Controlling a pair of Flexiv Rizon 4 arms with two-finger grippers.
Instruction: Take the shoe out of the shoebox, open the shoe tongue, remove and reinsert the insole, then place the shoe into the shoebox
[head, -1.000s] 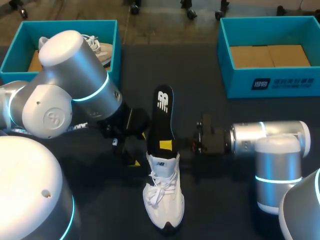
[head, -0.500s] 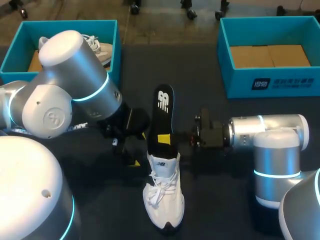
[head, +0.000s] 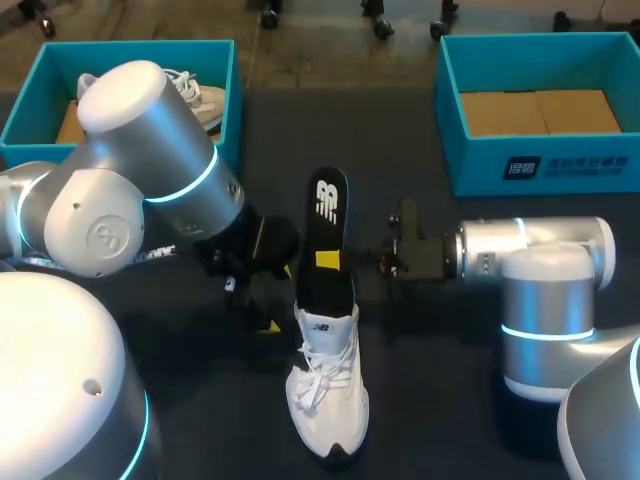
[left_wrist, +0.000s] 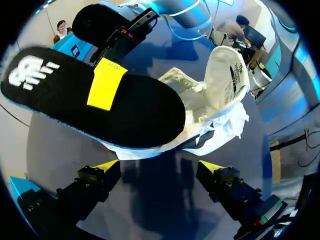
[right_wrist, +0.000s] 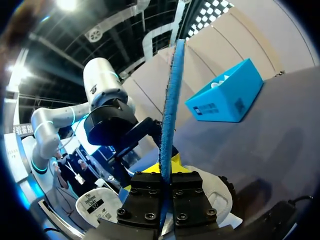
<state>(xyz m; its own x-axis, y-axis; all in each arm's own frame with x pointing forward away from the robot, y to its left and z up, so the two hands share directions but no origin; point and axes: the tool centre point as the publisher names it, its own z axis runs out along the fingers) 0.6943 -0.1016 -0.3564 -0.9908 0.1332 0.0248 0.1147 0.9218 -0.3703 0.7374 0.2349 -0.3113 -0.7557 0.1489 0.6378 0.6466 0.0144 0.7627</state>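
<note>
Firmly pinched between the two fingers of the right gripper (head: 330, 262), a black insole (head: 326, 215) juts at a tilt from the mouth of the white sneaker (head: 327, 395), which lies on the dark table (head: 450, 400) just beside those fingers. The grip sits near the insole's middle, likely so the thin foam can be steered at the shoe's opening without buckling. Whether it is on its way out or back in cannot be told.

The left gripper (left_wrist: 160, 167) hovers with its fingers spread wide and nothing between them. The sneaker is just ahead of the tips and untouched, and the gripper seems placed to steady the shoe if it drags.

Its wrist camera shows what the overhead camera hides: the tongue (left_wrist: 227, 70) folded well back from the laces, and a yellow fingertip (left_wrist: 106, 82) of the other arm pressed flat on the insole's printed face. The right wrist camera shows the insole edge-on, a blue line rising straight from between its closed fingers.

A teal shoebox (head: 540, 165), lined with cardboard, sits well beyond the right arm; the shoe's return to it is not yet done.
</note>
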